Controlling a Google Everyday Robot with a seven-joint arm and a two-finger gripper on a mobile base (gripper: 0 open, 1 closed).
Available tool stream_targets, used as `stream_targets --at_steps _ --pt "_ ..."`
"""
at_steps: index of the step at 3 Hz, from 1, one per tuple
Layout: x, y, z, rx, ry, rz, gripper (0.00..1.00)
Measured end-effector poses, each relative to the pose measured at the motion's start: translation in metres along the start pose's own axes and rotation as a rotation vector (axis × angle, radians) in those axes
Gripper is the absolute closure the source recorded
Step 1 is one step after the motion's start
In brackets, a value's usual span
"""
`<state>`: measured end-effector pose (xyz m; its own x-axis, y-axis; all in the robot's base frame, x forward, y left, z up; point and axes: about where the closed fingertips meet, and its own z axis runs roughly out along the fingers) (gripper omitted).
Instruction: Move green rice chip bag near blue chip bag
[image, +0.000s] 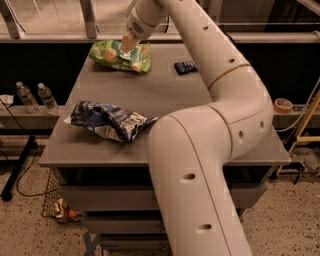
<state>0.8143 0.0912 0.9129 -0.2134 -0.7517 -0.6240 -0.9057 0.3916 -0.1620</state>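
In the camera view, the robot's cream-coloured arm (210, 150) rises from the lower middle, bends at the right and reaches back to the far left part of the grey table (150, 90). The gripper (128, 44) is at the end of that reach, pointing down, its tip on or just above the top of the green rice chip bag (107, 52). How far it is open, and whether it has hold of the bag, cannot be told here. The green bag lies at the far edge of the table, left of centre. The blue chip bag (107, 120) lies crumpled near the front left edge, well apart from the green one. A small dark-blue packet (185, 66) lies flat to the right of the green bag. Two water bottles (35, 97) stand on a low ledge left of the table, and a roll of tape (283, 105) sits at the right.
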Motion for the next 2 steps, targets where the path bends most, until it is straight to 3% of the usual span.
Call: stream_targets --at_steps 2 --pt "0.034 -0.002 0.022 0.071 0.149 0.021 0.12"
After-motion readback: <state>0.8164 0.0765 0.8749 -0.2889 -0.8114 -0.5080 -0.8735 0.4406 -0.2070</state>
